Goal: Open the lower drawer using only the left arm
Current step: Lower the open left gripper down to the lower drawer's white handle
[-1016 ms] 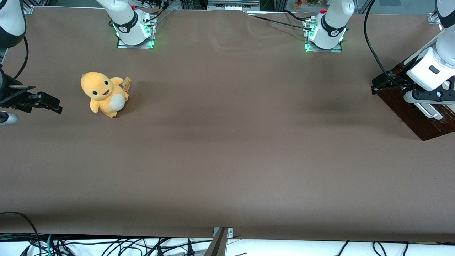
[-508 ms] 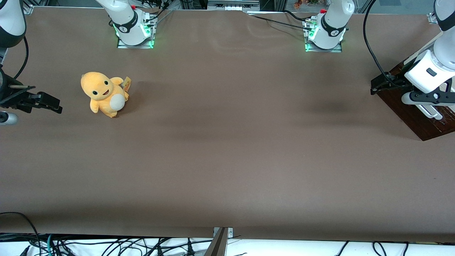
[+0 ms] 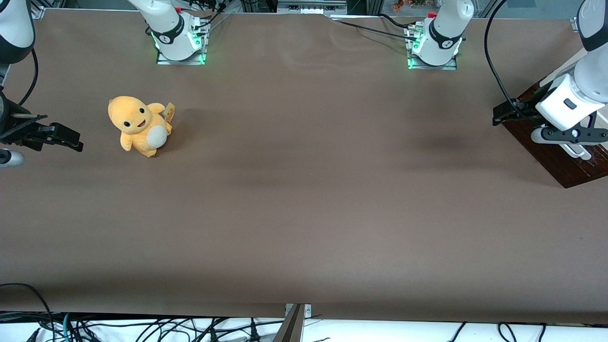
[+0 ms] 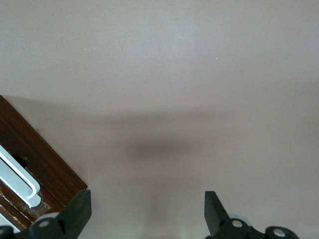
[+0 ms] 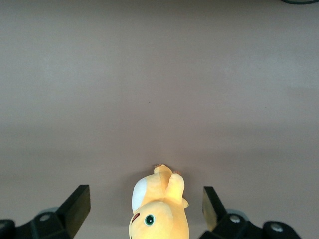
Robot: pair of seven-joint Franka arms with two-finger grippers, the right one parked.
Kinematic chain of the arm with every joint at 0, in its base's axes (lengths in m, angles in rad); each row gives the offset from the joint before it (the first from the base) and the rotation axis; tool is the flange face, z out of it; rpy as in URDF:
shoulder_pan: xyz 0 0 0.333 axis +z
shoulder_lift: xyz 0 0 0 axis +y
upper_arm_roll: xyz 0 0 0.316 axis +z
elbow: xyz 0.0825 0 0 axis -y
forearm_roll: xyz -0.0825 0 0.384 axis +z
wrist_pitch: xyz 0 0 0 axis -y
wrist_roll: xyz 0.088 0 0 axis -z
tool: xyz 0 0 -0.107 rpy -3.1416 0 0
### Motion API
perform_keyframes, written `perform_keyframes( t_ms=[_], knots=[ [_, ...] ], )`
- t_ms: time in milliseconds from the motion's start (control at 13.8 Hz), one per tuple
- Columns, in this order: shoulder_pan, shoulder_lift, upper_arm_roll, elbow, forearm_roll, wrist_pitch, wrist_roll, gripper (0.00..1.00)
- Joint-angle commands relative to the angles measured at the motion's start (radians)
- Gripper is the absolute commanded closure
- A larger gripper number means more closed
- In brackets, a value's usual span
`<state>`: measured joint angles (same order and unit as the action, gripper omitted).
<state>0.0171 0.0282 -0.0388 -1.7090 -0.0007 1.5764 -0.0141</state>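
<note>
At the working arm's end of the counter [image 3: 304, 199], my left arm [image 3: 577, 92] hangs over the dark brown cabinet, and my fingers [image 4: 79, 211] stand wide apart with nothing between them. The gripper [image 4: 144, 219] hovers just beside the lower drawer [image 4: 35, 172], above bare counter, not over the white bar handle [image 4: 17, 174] itself.

I judge this to be the approach step: the drawer looks shut (no pale inside shows anywhere), and I have no contact with the handle yet. The next move calls for shifting sideways until the bar sits between my 2 fingers, coming down around it, closing, then pulling straight out along the drawer's travel so it does not bind.

The wrist view shows the spread of my fingers and how the rounded end of the handle lies off to one side of them. The front view hides that gap under my wrist housing, but it alone shows the drawer front [image 3: 563, 164] set at an angle near the counter's edge, and an orange plush toy [image 3: 140, 126] well apart, toward the parked arm's end.
</note>
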Motion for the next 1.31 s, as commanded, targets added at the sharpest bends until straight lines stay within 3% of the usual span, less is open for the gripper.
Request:
perform_keyframes(
  t_ms=[0,581,1016,1234],
  knots=[
    [0.02,0.047,0.0,0.072,-0.012,-0.076,-0.001,0.0],
    [0.02,0.131,-0.01,0.127,0.208,-0.168,-0.078,0.0],
    [-0.006,0.275,-0.013,0.124,0.387,-0.289,-0.321,0.0],
    [-0.055,0.382,-0.013,0.12,0.479,-0.366,-0.58,0.0]
  ],
)
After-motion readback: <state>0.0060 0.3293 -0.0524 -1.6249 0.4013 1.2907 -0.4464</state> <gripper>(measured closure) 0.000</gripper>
